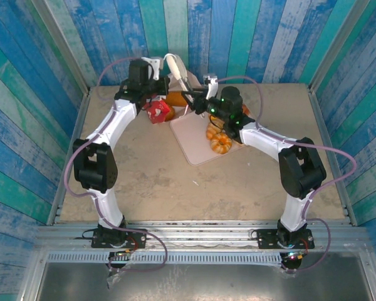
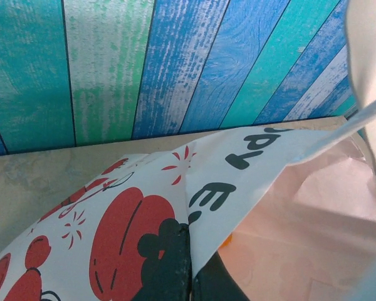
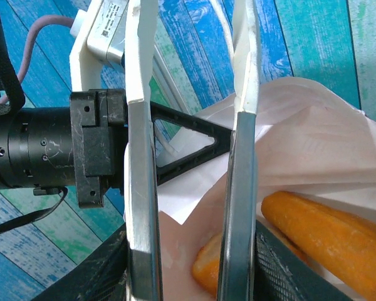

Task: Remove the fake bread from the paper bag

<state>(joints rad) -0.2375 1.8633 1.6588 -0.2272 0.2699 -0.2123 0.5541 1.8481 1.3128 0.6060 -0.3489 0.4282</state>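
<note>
Long glossy orange loaf [image 3: 329,241]: inside the red-and-white paper bag with red fruit print [image 1: 156,111], lying against its white inner wall. In the right wrist view its long axis runs from upper left down to lower right, and the lower end is cut off by the frame. In the top view we see an orange end [image 1: 175,99] at the bag's mouth, pointing toward the right arm.

Second orange piece [image 3: 207,266]: also in the bag, half hidden behind the right claw's tongs; we cannot tell its shape.

Bag stands at the back of the beige desk [image 1: 150,182], mouth turned right.

Left claw [image 3: 203,139]: closed, black fingers pinching the bag's rim.

Right claw [image 3: 191,37]: jaws partly apart at the bag's mouth; we see metal tongs clamped between them.

Pale square tray [image 1: 191,135], just right of the bag, carries an orange twisted ring [image 1: 220,145] and another golden pastry [image 1: 212,132] touching it, partly covered by the right arm.
</note>
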